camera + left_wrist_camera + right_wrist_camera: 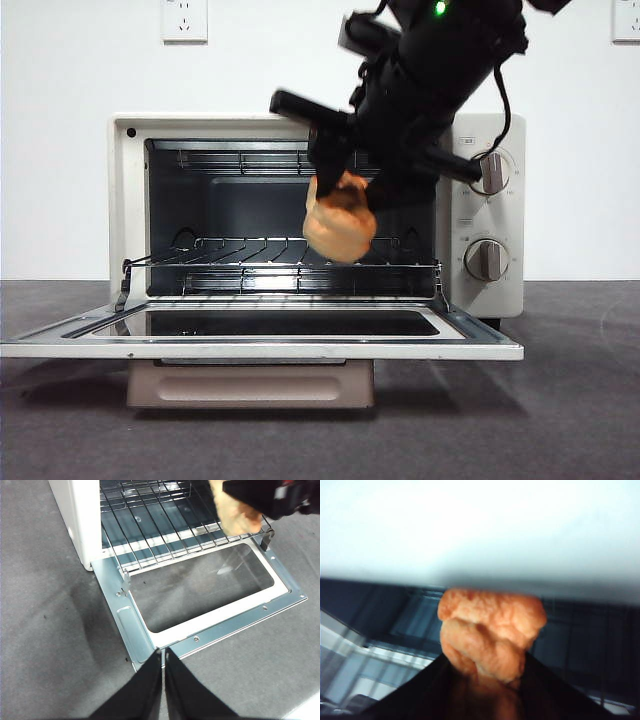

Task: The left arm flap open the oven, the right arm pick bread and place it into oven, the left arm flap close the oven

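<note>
Oven at worktop middle, door flapped down flat toward front edge, wire rack exposed. My right fingers clamped on bread, loaf hanging at oven mouth, just above rack, right half of cavity. My left fingers pressed together, grasping nothing, hovering just off door's front corner, over bare worktop.

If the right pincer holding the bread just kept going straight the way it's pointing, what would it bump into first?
Probably nothing at first: the right pincer, shut on the bread, points into the oven through its open mouth. Carrying on, the bread would likely meet the wire rack or the back wall; depth is hard to judge.
</note>
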Action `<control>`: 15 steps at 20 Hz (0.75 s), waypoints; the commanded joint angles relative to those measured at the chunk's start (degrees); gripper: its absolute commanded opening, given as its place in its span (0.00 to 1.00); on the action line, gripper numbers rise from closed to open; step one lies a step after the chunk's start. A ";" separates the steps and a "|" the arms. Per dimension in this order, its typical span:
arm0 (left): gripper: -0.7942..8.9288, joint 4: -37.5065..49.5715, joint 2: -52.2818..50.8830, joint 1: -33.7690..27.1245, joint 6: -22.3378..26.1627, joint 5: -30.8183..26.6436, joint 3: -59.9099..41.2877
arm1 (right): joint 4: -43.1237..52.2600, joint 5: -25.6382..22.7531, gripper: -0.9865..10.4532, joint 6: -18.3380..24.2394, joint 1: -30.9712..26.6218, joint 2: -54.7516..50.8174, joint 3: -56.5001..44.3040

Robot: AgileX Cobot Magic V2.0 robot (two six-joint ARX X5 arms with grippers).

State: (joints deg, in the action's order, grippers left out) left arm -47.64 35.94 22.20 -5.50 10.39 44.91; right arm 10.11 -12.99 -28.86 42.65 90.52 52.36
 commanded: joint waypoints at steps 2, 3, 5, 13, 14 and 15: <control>0.10 0.46 0.28 0.11 -0.11 -0.09 0.28 | 0.76 -1.07 0.29 -0.72 0.28 2.12 1.01; 0.10 0.46 0.28 0.11 -0.11 -0.09 0.28 | 0.76 -1.05 0.32 -0.72 0.28 2.58 1.01; 0.10 0.46 0.28 0.11 -0.11 -0.09 0.28 | 0.55 -1.05 0.35 -0.72 0.24 2.93 1.01; 0.10 0.46 0.28 0.11 -0.11 -0.09 0.28 | 0.48 -1.01 0.47 -0.72 0.35 2.80 1.01; 0.10 0.46 0.28 0.11 -0.11 -0.09 0.28 | 0.33 -0.98 0.48 -0.72 0.35 2.60 1.01; 0.10 0.46 0.28 0.11 -0.11 -0.09 0.28 | 0.26 -0.96 0.48 -0.70 0.35 2.29 1.01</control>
State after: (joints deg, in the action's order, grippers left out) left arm -47.64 35.94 22.20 -5.48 10.39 44.91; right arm 10.04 -13.72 -28.99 42.57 92.42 52.47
